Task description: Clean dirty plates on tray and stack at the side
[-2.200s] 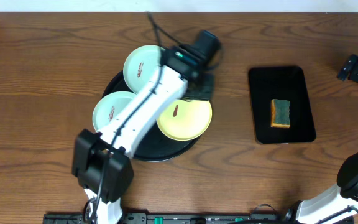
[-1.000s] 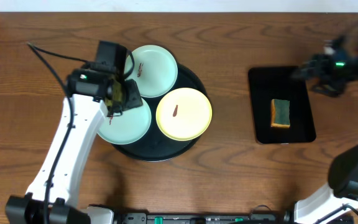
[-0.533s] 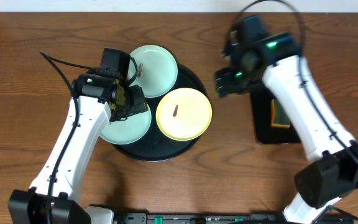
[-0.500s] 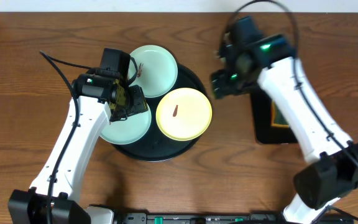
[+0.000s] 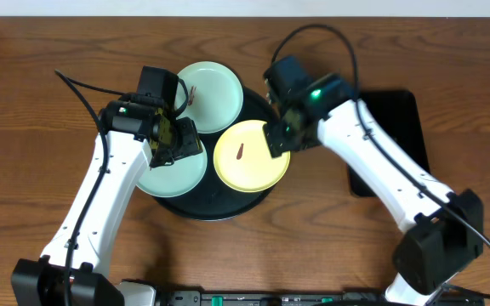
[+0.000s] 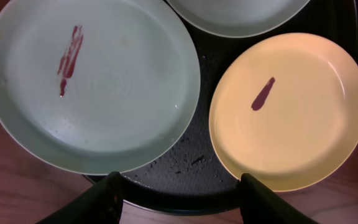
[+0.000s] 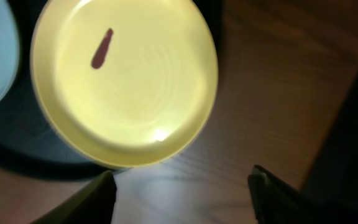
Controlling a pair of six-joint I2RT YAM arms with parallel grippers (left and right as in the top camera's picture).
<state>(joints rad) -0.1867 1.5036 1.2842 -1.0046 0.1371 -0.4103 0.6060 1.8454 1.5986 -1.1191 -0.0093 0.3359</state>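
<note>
The round black tray [image 5: 260, 109] holds three plates. One mint-green plate [image 5: 211, 83] lies at the back, a second mint-green plate [image 5: 173, 177] at the left, and the yellow plate [image 5: 243, 161] at the right. In the left wrist view a mint plate [image 6: 92, 87] and the yellow plate [image 6: 288, 109] each show a red-brown smear. My left gripper [image 5: 175, 140] is open and empty above the left mint plate; its jaws [image 6: 182, 199] hang over the tray's rim [image 6: 191, 165]. My right gripper [image 5: 279, 136] is open and empty above the yellow plate's right edge [image 7: 123, 81]; its jaws [image 7: 185, 193] are over bare wood.
A smaller black rectangular tray [image 5: 398, 110] lies to the right, partly covered by my right arm. Its dark edge shows in the right wrist view [image 7: 353, 124]. Brown wooden table [image 5: 58, 68] surrounds everything.
My right arm has swung left from over the rectangular tray to the yellow plate's right edge. The left gripper has stayed over the left mint plate. The plates have not moved.
</note>
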